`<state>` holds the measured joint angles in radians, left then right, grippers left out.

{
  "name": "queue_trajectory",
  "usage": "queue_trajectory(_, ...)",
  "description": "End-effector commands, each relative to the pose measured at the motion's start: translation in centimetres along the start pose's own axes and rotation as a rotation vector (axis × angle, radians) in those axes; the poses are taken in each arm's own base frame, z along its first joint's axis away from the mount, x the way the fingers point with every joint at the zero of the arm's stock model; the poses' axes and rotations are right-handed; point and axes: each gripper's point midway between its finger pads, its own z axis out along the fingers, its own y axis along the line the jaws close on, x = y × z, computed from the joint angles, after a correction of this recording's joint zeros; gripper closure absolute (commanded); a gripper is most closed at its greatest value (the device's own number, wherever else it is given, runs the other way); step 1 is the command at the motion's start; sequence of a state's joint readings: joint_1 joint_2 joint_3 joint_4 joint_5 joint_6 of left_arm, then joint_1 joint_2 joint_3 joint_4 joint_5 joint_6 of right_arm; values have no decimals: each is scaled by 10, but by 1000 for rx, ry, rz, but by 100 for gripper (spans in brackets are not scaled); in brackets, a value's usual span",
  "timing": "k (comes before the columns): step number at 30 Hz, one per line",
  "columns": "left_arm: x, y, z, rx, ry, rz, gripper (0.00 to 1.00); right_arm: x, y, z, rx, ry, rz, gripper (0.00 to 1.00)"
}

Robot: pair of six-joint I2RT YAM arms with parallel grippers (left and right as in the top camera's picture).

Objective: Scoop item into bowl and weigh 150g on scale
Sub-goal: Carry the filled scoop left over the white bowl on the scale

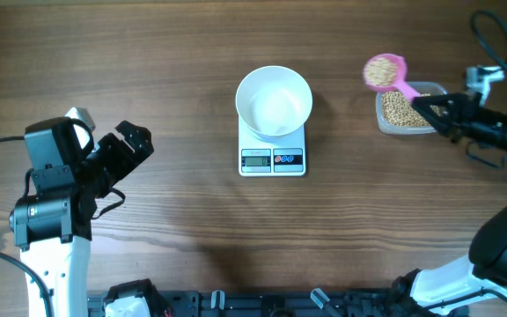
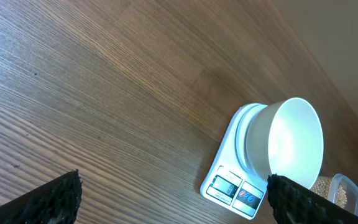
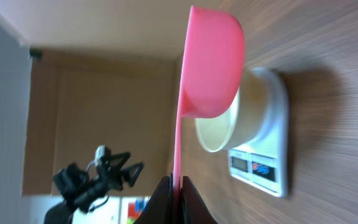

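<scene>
The white bowl [image 1: 274, 101] stands empty on the white scale [image 1: 272, 158] at the table's middle. At the right, a clear tub [image 1: 403, 110] holds tan beans. My right gripper [image 1: 431, 106] is shut on the handle of a pink scoop [image 1: 383, 72], which is filled with beans and held just left of the tub. In the right wrist view the scoop [image 3: 213, 68] rises from my shut gripper [image 3: 179, 193], with the bowl [image 3: 219, 130] and scale [image 3: 263, 165] beyond it. My left gripper [image 1: 130, 151] stands open and empty, far left of the scale.
In the left wrist view, bare wood lies between my wide-open left gripper [image 2: 173, 205] and the scale [image 2: 235, 186], with the bowl [image 2: 291, 143] on it. The tub [image 2: 340, 190] peeks out behind. Black fixtures line the table's front edge.
</scene>
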<state>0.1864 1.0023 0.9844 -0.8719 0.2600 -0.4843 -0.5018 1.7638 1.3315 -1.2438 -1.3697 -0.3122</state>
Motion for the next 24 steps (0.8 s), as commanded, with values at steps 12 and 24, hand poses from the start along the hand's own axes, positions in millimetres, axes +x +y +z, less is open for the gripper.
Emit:
queue_trajectory(12, -1, 3, 0, -10, -4, -1, 0, 47, 21, 81, -52, 262, -41, 96)
queue_trajectory(24, -1, 3, 0, -10, -4, -1, 0, 47, 35, 119, 148, 271, -126, 96)
